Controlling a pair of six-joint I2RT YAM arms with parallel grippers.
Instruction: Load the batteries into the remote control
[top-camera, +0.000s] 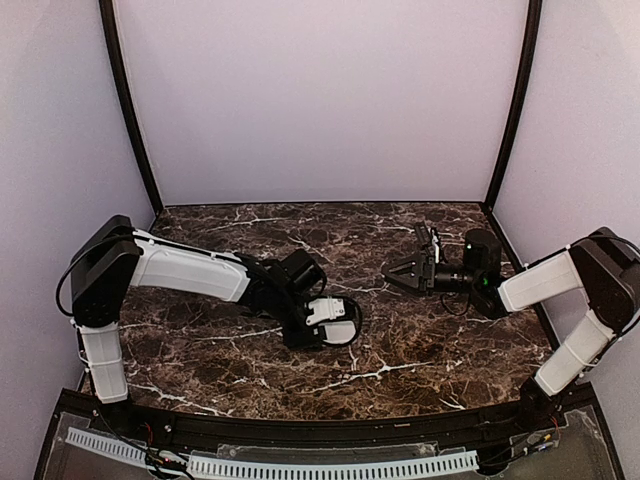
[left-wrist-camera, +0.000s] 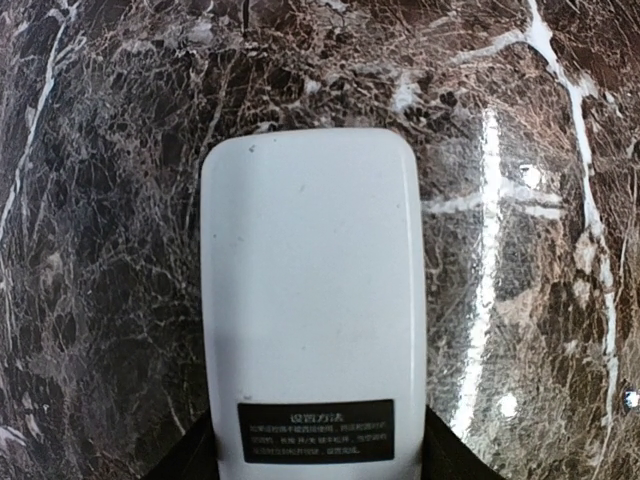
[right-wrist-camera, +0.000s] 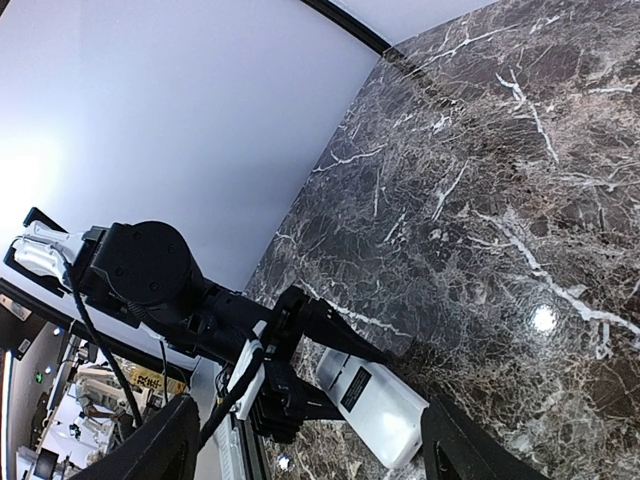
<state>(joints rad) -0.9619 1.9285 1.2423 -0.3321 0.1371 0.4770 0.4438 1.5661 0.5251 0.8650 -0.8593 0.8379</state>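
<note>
Dark marble tabletop (top-camera: 420, 340) with white veins, closed in by pale lilac walls (top-camera: 320, 100). I count one remote control (left-wrist-camera: 310, 300), lying white back up with a single black label (left-wrist-camera: 315, 431) at its near end. That end sits between the two left fingers (left-wrist-camera: 185, 462), which pinch it from either side. From overhead the remote control (top-camera: 338, 325) is a little in front of the tabletop's middle. I cannot tell whether it rests on the stone or hangs just above it. Two arms are in view. The left arm (top-camera: 190, 270) reaches in to the remote, while the right arm (top-camera: 540, 280) holds its two right fingers (right-wrist-camera: 150, 450) spread wide with nothing between them, well apart from the remote.
</note>
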